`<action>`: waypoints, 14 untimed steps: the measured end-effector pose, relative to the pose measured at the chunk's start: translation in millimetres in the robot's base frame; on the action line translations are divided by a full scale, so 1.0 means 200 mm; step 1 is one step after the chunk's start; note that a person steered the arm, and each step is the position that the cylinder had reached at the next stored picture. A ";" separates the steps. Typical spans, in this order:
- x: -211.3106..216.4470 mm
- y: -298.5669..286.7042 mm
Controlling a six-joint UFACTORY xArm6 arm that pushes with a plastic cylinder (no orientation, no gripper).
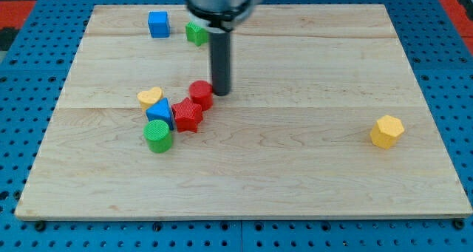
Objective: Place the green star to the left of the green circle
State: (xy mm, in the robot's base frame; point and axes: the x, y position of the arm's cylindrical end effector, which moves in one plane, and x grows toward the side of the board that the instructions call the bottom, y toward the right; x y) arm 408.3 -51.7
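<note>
The green star (196, 34) lies near the view's top, left of centre, partly hidden behind the arm. The green circle (157, 135) stands at the lower left of a cluster of blocks. My tip (221, 94) rests on the board just right of the red cylinder (201, 94), well below the green star and up-right of the green circle.
The cluster also holds a yellow heart (150, 97), a blue triangular block (160, 113) and a red star-like block (188, 115). A blue cube (158, 24) sits left of the green star. A yellow hexagon (386, 131) lies at the right. The wooden board (295, 171) ends in a blue pegboard.
</note>
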 end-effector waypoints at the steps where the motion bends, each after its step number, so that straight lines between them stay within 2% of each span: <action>1: -0.01 -0.21; 2: -0.13 -0.15; 4: -0.19 -0.06; 5: -0.38 0.29; 6: -0.76 0.27; 7: -0.93 -0.13; 8: -0.65 -0.29; 9: -0.52 -0.10; 10: -0.81 -0.22; 11: -0.96 -0.11; 12: -0.78 0.18; 13: -0.49 0.19; 14: -0.58 0.01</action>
State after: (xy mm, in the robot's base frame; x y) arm 292.9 -49.5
